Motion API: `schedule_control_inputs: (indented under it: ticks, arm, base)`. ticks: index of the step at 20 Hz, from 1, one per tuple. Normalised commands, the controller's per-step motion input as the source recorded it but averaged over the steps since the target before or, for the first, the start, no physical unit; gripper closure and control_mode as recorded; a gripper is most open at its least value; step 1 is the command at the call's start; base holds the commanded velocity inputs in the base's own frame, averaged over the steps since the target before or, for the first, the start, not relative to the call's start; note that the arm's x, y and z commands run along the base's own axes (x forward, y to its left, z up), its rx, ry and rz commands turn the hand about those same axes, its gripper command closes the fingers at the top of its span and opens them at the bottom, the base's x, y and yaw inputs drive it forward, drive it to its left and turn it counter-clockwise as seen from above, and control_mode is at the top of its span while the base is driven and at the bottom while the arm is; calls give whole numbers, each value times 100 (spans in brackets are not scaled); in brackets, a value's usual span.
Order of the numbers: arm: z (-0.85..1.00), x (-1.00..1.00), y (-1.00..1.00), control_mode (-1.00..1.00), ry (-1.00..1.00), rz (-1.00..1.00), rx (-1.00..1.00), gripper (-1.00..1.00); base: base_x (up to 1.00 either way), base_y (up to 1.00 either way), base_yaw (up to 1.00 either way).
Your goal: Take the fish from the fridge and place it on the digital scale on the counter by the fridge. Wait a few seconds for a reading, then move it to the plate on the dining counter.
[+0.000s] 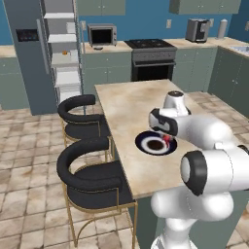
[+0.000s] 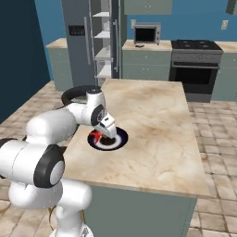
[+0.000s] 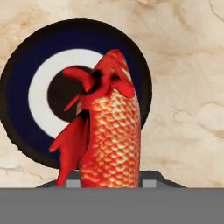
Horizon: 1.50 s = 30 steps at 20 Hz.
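My gripper (image 2: 100, 134) is shut on the red-orange fish (image 3: 110, 131), holding it just above the navy plate (image 3: 17, 87) with its white ring. In the hand view the fish hangs over the plate's centre and right half and only partly hides the fingertips. The plate (image 1: 146, 144) lies on the dining counter (image 1: 127, 104) near its left edge, with the fish (image 1: 168, 140) over its right side. The fridge (image 1: 30, 63) stands open at the back left, its pale shelves showing. A small round digital scale (image 1: 98, 48) sits on the counter (image 1: 116, 47) beside it.
Two black curved chairs (image 1: 90, 168) (image 1: 80, 113) stand along the island's left side. A microwave (image 1: 102, 35) sits behind the scale, a stove (image 1: 151, 58) is to its right, and a coffee machine is at the back right.
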Motion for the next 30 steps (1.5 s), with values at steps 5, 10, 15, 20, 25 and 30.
schedule_control_inputs:
  ticks: [5, 10, 15, 20, 25, 30]
  arm:
    - [-50, 58, 0, -100, 2, -5, 2, 100]
    - [-40, 46, 3, -100, 3, -6, 0, 100]
    - [-43, 44, 11, -100, 2, -7, 0, 100]
    - [-16, 18, 7, -100, 0, -8, 0, -100]
    - [0, 0, 0, -100, 0, -9, 0, -100]
    - [39, -42, 0, -100, -5, -6, 2, -100]
  base:
    - [0, 0, 0]
    - [0, 0, 0]
    - [0, 0, 0]
    - [0, 0, 0]
    - [0, 0, 0]
    - [0, 0, 0]
